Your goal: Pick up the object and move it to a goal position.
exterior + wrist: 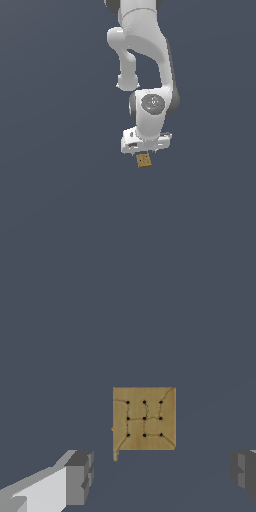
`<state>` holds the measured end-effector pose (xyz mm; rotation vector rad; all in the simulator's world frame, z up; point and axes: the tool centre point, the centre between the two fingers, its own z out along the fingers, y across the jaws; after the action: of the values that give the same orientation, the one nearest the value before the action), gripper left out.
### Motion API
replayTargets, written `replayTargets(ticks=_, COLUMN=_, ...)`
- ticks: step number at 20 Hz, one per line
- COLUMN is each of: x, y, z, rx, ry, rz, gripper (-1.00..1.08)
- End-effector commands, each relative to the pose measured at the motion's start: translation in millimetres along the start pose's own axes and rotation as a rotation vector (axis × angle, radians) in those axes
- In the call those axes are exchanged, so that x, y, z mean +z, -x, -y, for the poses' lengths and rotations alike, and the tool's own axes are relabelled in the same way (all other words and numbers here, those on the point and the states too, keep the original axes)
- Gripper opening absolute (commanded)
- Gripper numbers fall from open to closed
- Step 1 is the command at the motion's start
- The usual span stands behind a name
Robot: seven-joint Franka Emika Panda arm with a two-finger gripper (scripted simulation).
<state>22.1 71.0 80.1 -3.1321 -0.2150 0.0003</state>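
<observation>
Just one cube sitting there, one arm hanging over it. The gripper is gaping wide open, fingers touching nothing.

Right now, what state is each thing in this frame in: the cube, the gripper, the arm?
cube: flat on the grey surface, dotted face toward the wrist camera, not held, no finger touching it.
gripper: open, fingers spread wider than the cube, one to each side of it.
arm: reaching down, hand right above the cube in the exterior view.
</observation>
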Motion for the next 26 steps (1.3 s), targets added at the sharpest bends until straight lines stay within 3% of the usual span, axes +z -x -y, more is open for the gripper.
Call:
replayTargets(ticks=1, x=9.9, y=-3.3, z=2.7, rx=-0.005, ry=0.001, rz=-0.001, gripper=1.0)
replayTargets(ticks=11, x=21.5, y=-4.9, z=5.1, rx=-0.009, ry=0.002, rz=0.001, gripper=1.0)
replayTargets(ticks=26, x=69.4, y=-5.6, z=5.4, rx=-0.01, ry=0.002, rz=0.0, gripper=1.0)
